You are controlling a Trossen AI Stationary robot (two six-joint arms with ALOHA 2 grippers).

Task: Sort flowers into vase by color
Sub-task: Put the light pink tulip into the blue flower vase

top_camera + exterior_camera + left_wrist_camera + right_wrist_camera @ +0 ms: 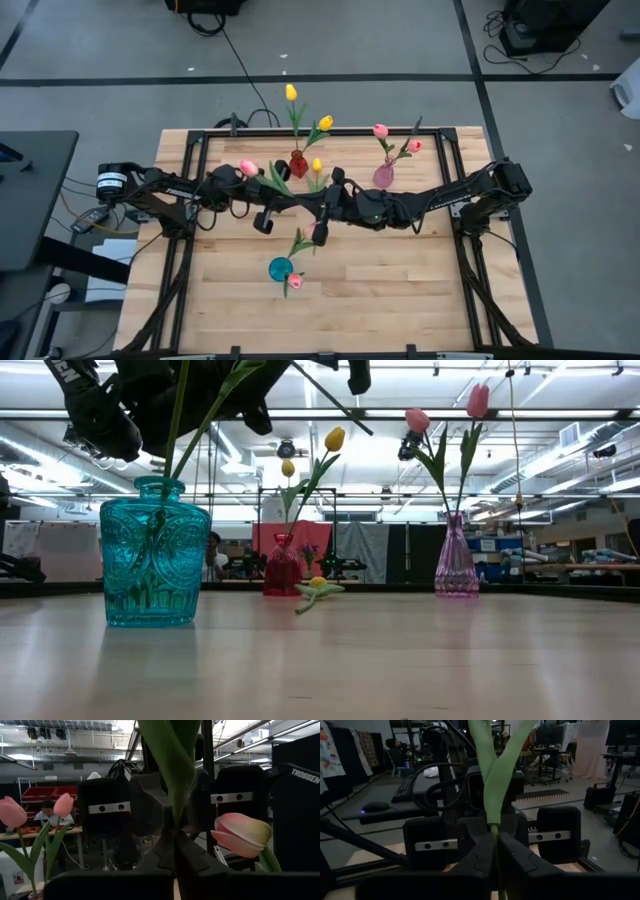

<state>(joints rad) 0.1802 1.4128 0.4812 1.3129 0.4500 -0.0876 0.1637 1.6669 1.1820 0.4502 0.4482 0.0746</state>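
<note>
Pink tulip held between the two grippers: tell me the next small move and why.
Likely the right gripper should open and back away. It and the left gripper face each other, both pinched on the green stem of the pink tulip, so neither arm can carry it to a vase until one lets go.

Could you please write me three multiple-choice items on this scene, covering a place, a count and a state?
1. Where is the loose yellow tulip? A) in the teal vase B) on the table near the red vase C) in the pink vase
2. How many vases stand on the table? A) two B) three C) five
3. The left gripper is: A) wide open B) shut on a green stem C) shut on a vase
Key: 1B, it lies flat near that vase; 2B, teal, red and pink; 3B, its fingers pinch the stem.
</note>
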